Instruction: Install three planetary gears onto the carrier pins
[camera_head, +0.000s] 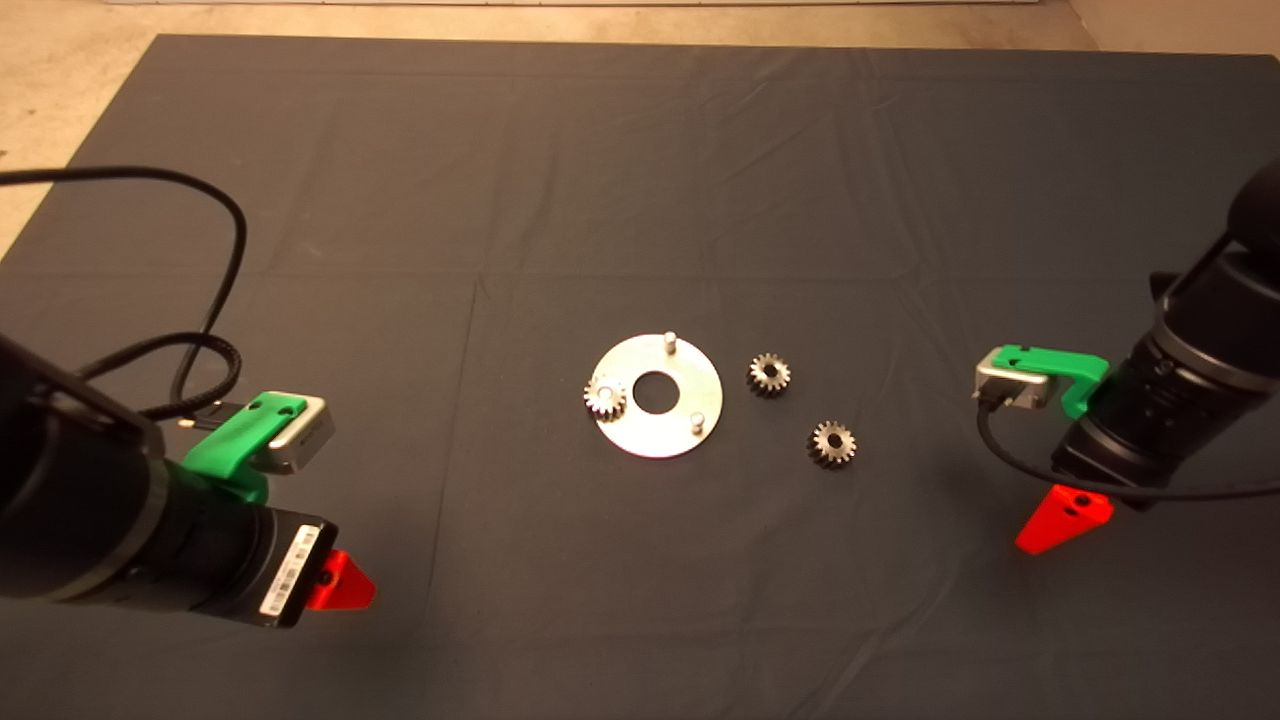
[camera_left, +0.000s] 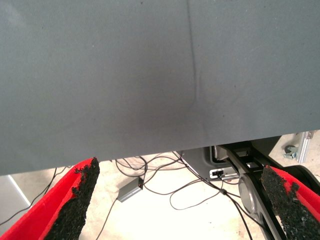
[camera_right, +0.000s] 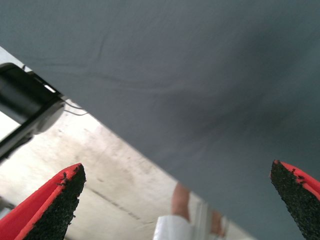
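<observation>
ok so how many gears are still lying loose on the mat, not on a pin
2: one gear just right of the disc, another further right and nearer. A third gear sits at the disc's left edge.

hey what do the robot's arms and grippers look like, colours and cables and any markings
Both arms are black and cylindrical. Each carries a green bracket holding a silvery wrist camera with a black cable. The left gripper and right gripper have red wedge-shaped fingers with rough black pads. A white barcode label marks the left arm.

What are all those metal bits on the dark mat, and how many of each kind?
Planetary gears: 3, one on a pin at the disc's edge, two loose on the mat
Bare carrier pins: 2
Disc: 1
Total: 6
</observation>
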